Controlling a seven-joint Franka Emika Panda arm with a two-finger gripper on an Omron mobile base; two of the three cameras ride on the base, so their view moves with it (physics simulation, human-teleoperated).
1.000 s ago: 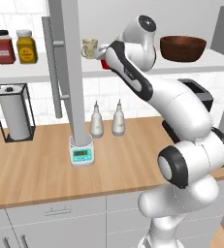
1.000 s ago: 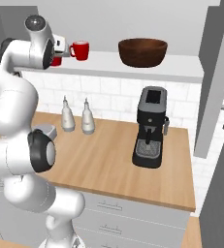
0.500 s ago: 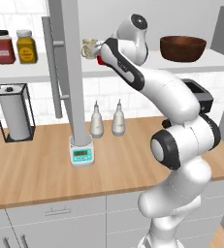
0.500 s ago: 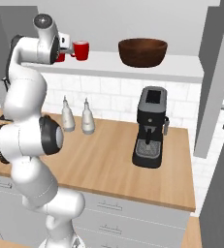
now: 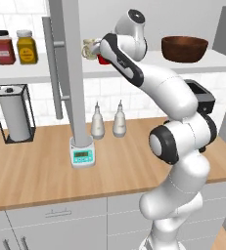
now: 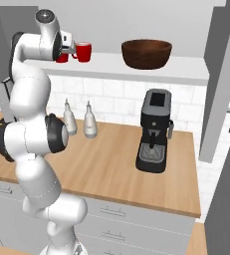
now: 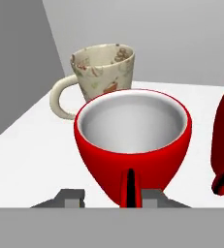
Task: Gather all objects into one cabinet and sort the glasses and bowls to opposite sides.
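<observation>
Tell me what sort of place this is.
A rendered home kitchen, it seems: a coffee machine on a wooden counter, a paper towel roll, and cups and a brown bowl on a cabinet shelf.

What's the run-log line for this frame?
stage: hand at cabinet shelf, releasing | red cup upright on shelf beside beige mug | second red cup alongside | brown bowl at far side

Two base views flank the arm, sharing the cabinet shelf; the hand view sits close above it.
</observation>
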